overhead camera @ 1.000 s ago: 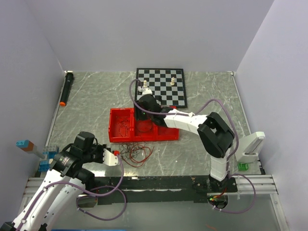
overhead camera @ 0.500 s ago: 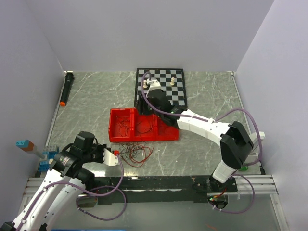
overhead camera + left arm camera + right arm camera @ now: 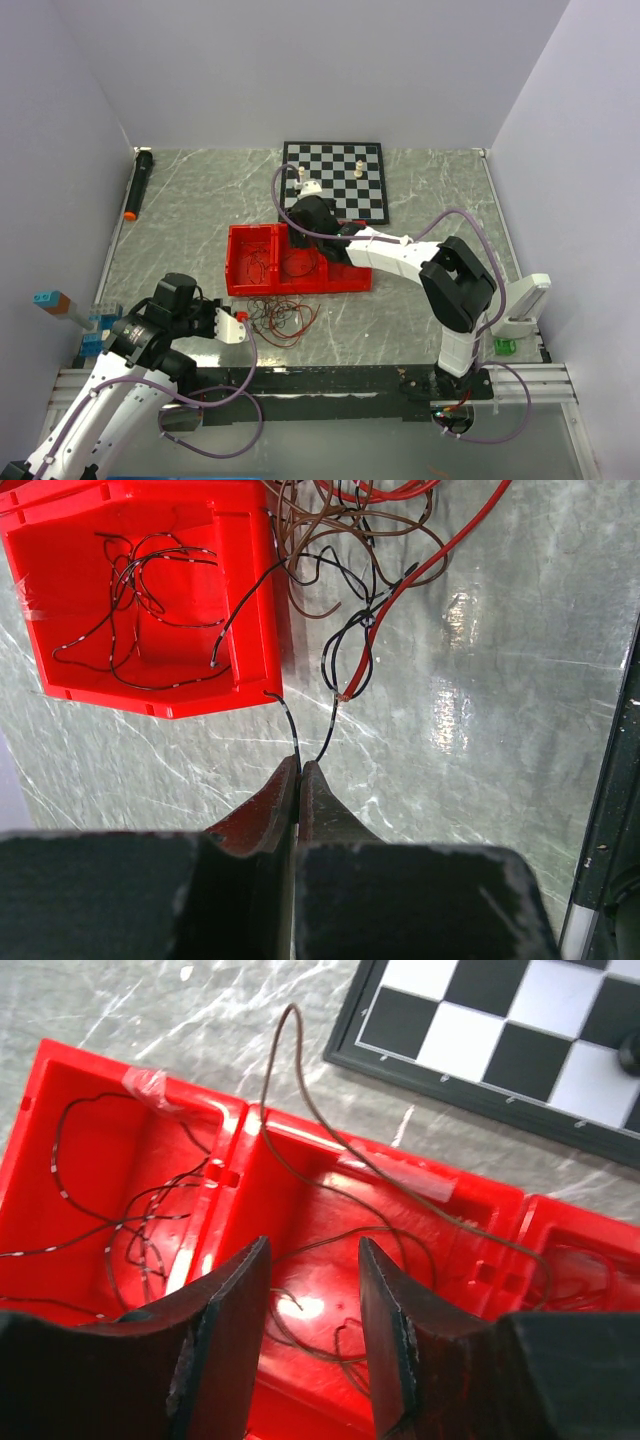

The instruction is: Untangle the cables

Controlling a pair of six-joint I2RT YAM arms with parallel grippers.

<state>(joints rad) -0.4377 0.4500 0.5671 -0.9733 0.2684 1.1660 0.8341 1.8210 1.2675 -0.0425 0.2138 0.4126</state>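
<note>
Left wrist: left hand [image 3: 300, 771] closed on thin black cable [image 3: 292, 731].

Noted: bin [image 3: 235, 262] red; cables [image 3: 285, 318] red, brown and black; chessboard [image 3: 330, 160] black-and-white checked, dark-framed; worktop [image 3: 200, 210] grey-green marble pattern with white veining; marker [image 3: 138, 183] black, orange-tipped; fingers [image 3: 235, 1320] black.

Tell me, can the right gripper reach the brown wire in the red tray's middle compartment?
Probably yes: the right gripper hangs open just above the brown wire, and nothing covers it.
</note>
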